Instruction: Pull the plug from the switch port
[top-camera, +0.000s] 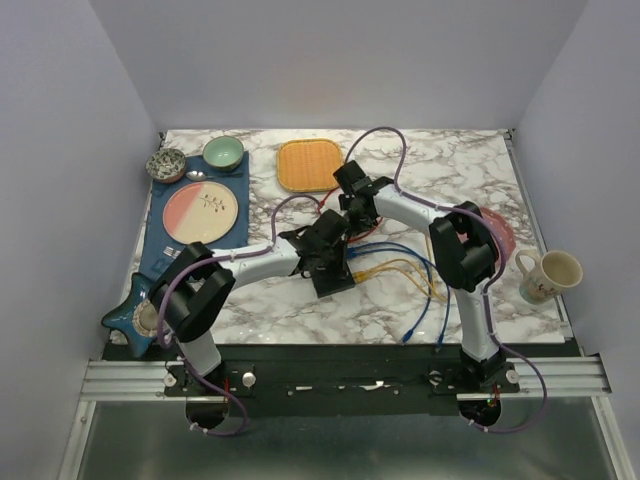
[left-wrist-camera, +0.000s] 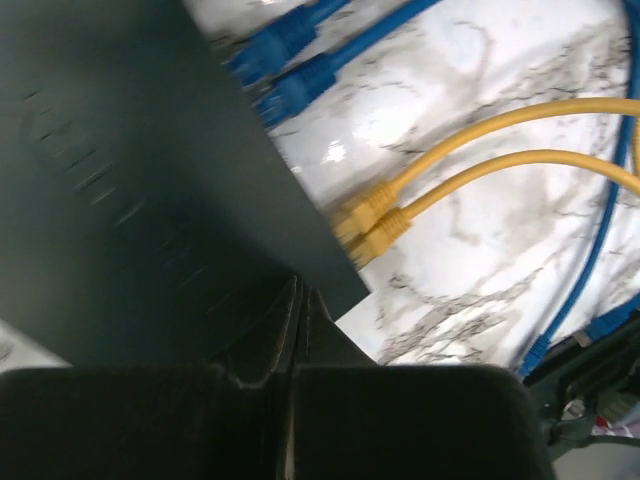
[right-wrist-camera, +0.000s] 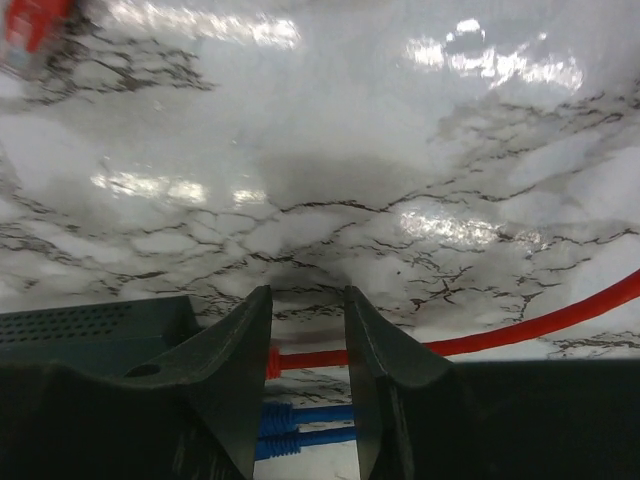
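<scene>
Marble table (top-camera: 420, 310): work at centre, between arms.
Switch (left-wrist-camera: 130, 180): flat black box, mid-table, socket edge facing right so cables fan out to right.
Left gripper (left-wrist-camera: 300, 292): fingers clenched together, tips down on switch top near its corner; likely pinning box so pull won't drag it.
Right gripper (right-wrist-camera: 306, 305): released, red cable (right-wrist-camera: 480, 338) beside switch runs crosswise past both fingers; not yet lined up to grip close to plug.
Yellow cables (left-wrist-camera: 470, 140), blue cables (left-wrist-camera: 310, 60): plugged in, apparently not targets.
Red plug (right-wrist-camera: 272, 360): at switch, behind left finger; whether seated, cannot tell.
</scene>
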